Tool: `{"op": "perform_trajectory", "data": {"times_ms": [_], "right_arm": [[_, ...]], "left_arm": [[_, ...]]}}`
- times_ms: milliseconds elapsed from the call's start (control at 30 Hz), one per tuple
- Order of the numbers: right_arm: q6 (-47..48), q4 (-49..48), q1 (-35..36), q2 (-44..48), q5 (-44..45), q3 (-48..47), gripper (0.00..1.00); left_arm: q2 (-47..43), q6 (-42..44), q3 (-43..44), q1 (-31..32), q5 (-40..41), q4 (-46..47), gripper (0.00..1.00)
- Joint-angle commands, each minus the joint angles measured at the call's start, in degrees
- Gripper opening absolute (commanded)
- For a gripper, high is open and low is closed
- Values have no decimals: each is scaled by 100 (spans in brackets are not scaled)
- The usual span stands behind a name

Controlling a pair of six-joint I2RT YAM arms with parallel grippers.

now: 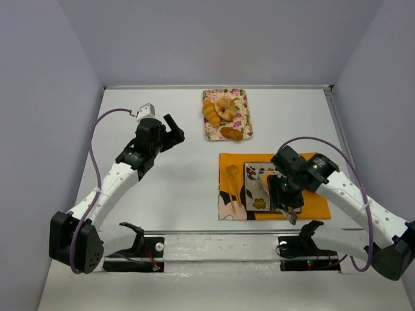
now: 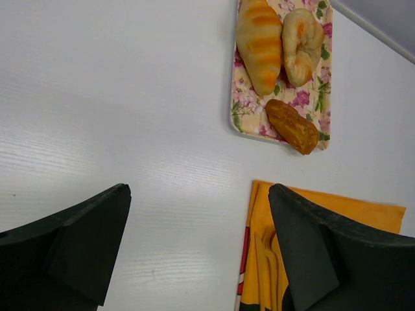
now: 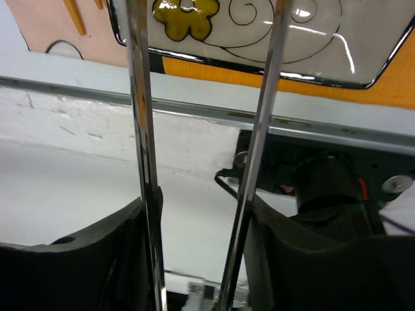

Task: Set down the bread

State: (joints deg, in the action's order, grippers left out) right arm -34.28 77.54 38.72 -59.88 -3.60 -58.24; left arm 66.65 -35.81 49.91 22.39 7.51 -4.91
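No smooth orange-brown ring of bread shows in any view; it is hidden or out of view. My right gripper [image 1: 286,196] is over the white flowered plate [image 1: 251,170], about half open, with metal tongs [image 3: 139,97] between its fingers. The tong arms run up between my fingers [image 3: 146,214] towards the plate's near edge [image 3: 259,39], and their tips are out of the frame. A pale patch shows on the plate beside the gripper; I cannot tell what it is. My left gripper [image 1: 174,135] is open and empty above the bare table, left of the tray; it also shows in the left wrist view [image 2: 198,191].
A floral tray [image 1: 241,97] at the back holds a croissant [image 1: 209,113], a pale lumpy ring pastry [image 1: 226,107] and a brown oblong piece [image 1: 231,133]. The plate lies on an orange placemat [image 1: 311,207] with wooden cutlery [image 1: 231,173]. A metal rail [image 1: 214,241] runs along the near edge.
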Motion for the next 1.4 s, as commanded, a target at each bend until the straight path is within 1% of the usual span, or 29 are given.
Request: {"op": "perform_trajectory", "data": {"times_ms": [0, 33, 133, 200, 267, 300, 333, 467, 500, 533, 567, 600, 667, 700, 767, 800, 833, 867, 900, 933, 967, 1000, 1033, 1067, 1133, 1167, 1200, 1300, 1367], "right_arm": [[220, -133, 39, 99, -299, -266, 62], [238, -195, 39, 134, -334, -311, 65], [273, -300, 39, 152, -439, -408, 69], [299, -336, 39, 126, -432, -451, 69], [308, -397, 39, 73, -265, -574, 65], [317, -423, 39, 47, -177, -653, 61], [317, -545, 39, 12, -72, -732, 59], [256, -1082, 39, -330, 919, -1180, 57], [212, -1309, 39, -427, 1218, -1242, 57], [185, -1459, 39, -524, 1795, -1277, 57], [246, -1643, -13, -699, 2010, -1373, 57], [342, -2089, -214, -805, 2038, -1427, 55], [693, -2531, -530, -1016, 1856, -1541, 54], [773, -2890, -845, -1252, 1775, -1646, 53], [984, -3173, -1198, -1526, 1634, -1761, 53], [1037, -3366, -1391, -1849, 1599, -1935, 53], [1151, -3438, -1750, -2044, 1486, -2033, 53], [1152, -3525, -1893, -2246, 1511, -2129, 53], [1256, -3657, -2016, -2700, 1589, -2365, 53], [1379, -3693, -2113, -2705, 1590, -2368, 53], [1511, -3702, -2219, -3209, 1686, -2637, 53], [1556, -3702, -2428, -3475, 1687, -2788, 53], [1626, -3719, -2535, -3730, 1617, -2937, 53], [1653, -3711, -2640, -4203, 1477, -3209, 53], [1688, -3711, -2877, -4592, 1423, -3421, 54], [1705, -3702, -2940, -4768, 1527, -3509, 55], [1767, -3658, -3053, -5257, 1676, -3815, 60], [1837, -3667, -3142, -5526, 1687, -4002, 66], [1881, -3658, -3300, -5868, 1468, -4256, 71]], "left_arm": [[-170, 110, -25, -24, -21, 227, 99], [-170, 110, -25, -24, -4, 227, 99], [-179, 118, -34, -24, 23, 227, 99], [-179, 127, -34, -24, 31, 218, 99], [-179, 118, -34, -24, 31, 209, 99], [-196, 127, -34, -24, 31, 209, 99], [-188, 127, -34, -24, 31, 209, 99], [-205, 127, -34, -24, 31, 209, 99], [-205, 127, -43, -24, 31, 209, 99], [-205, 136, -43, -24, 40, 209, 99], [-205, 136, -34, -24, 49, 201, 99], [-205, 145, -34, -24, 58, 192, 99], [-205, 154, -8, -24, 58, 157, 99], [-223, 162, -8, -24, 84, 131, 99], [-249, 162, -25, -24, 137, 130, 99], [-275, 154, -51, -24, 198, 130, 99], [-284, 145, -52, -33, 216, 130, 99], [-284, 136, -52, -33, 233, 122, 99], [-293, 127, -52, -33, 260, 104, 99], [-293, 136, -43, -33, 260, 104, 99], [-293, 136, -34, -42, 269, 87, 99], [-293, 136, -17, -33, 269, 86, 99], [-293, 145, -16, -33, 277, 78, 99], [-293, 145, -16, -42, 295, 69, 99], [-276, 136, -8, -42, 347, 34, 99], [-276, 136, 1, -51, 365, 25, 99], [-267, 127, 1, -51, 365, 16, 99], [-258, 110, 10, -51, 374, 16, 99], [-232, 110, 10, -51, 339, 42, 99]]}}
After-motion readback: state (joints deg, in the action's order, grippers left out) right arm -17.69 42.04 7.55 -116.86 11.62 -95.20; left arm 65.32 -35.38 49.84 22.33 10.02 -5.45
